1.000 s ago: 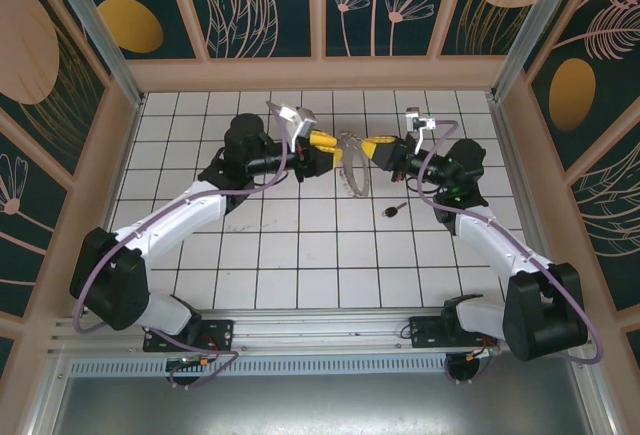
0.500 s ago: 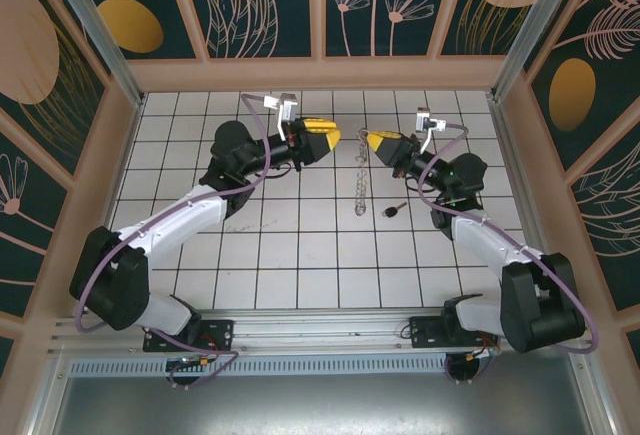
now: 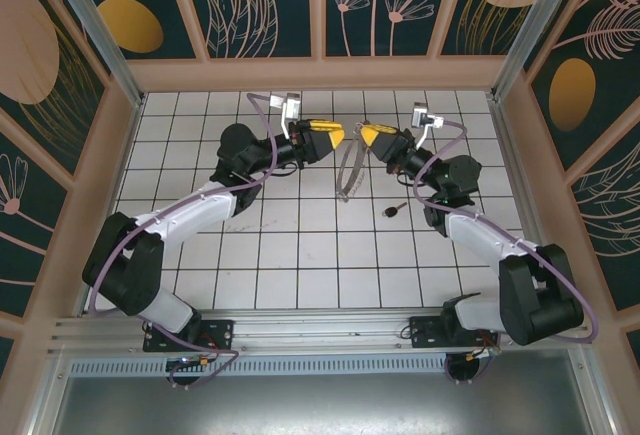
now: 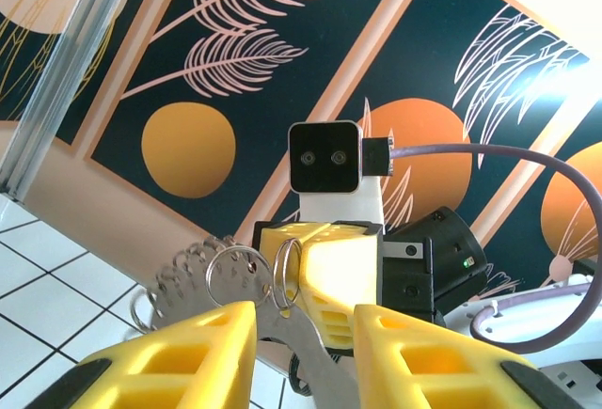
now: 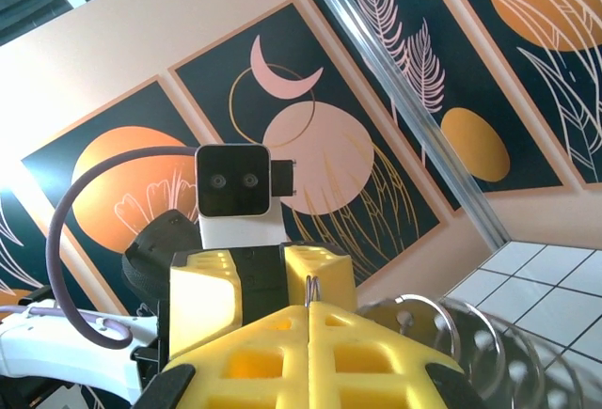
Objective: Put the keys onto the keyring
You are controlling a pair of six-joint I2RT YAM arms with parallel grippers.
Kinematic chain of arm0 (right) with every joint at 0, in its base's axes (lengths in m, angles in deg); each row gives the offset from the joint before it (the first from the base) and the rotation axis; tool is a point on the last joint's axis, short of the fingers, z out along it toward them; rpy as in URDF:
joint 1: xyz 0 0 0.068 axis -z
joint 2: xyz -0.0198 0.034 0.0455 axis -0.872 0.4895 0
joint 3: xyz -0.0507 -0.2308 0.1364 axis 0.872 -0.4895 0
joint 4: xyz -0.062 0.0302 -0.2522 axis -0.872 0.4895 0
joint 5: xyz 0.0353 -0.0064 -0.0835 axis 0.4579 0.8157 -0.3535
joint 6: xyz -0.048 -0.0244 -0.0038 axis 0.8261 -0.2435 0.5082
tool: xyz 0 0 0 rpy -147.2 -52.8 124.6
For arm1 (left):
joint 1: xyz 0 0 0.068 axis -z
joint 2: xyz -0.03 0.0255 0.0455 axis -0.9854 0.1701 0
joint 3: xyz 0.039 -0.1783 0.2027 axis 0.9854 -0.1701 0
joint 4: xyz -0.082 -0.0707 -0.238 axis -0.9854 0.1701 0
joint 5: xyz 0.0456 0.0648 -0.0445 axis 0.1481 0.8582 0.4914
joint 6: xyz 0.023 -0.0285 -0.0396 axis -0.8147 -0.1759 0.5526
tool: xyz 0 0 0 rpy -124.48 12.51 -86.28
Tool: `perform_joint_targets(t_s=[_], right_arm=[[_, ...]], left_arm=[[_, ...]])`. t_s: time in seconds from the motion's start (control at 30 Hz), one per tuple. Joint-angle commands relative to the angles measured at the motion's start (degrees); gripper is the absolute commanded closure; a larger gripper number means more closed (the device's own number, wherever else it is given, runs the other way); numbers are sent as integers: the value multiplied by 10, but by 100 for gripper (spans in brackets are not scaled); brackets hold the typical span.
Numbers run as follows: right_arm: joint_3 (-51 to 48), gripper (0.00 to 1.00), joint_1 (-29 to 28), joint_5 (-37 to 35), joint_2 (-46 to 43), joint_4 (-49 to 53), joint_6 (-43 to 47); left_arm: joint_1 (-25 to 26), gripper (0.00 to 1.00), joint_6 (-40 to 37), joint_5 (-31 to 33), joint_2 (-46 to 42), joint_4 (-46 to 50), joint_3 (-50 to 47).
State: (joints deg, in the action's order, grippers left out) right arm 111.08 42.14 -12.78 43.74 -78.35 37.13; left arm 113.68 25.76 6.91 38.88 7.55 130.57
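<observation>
Top external view: the left gripper (image 3: 338,136) and right gripper (image 3: 364,134) face each other tip to tip above the far middle of the tiled tabletop (image 3: 300,255). The keyring (image 3: 347,170) hangs down between them as a thin silvery loop. The black-headed key (image 3: 392,210) lies apart on the tiles, nearer the right arm. Left wrist view: the left jaws stand apart, with the keyring's flat metal band in the gap between them and its small rings (image 4: 212,273) fanned out to the left. Right wrist view: the right jaws are pressed together, clamped on a thin wire of the keyring that pokes up from the seam. More rings trail off to the right.
</observation>
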Motion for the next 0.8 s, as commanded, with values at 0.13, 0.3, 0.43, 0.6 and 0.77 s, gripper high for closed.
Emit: perform_joint_targets(t_s=[0.13, 0.3, 0.43, 0.6, 0.77], right_arm=[[31, 100, -16, -12, 13, -62, -11], [34, 100, -20, -10, 19, -66, -14], [34, 100, -24, -11, 21, -65, -14], [38, 100, -27, -9, 25, -66, -15], [40, 100, -31, -8, 26, -65, -15]], left_arm=[[-1, 68, 15, -16, 13, -46, 15], [-1, 68, 18, -18, 21, -50, 19], [0, 68, 22, -22, 25, -54, 24], [0, 68, 28, -24, 31, -60, 27], [0, 68, 33, -23, 33, -69, 27]])
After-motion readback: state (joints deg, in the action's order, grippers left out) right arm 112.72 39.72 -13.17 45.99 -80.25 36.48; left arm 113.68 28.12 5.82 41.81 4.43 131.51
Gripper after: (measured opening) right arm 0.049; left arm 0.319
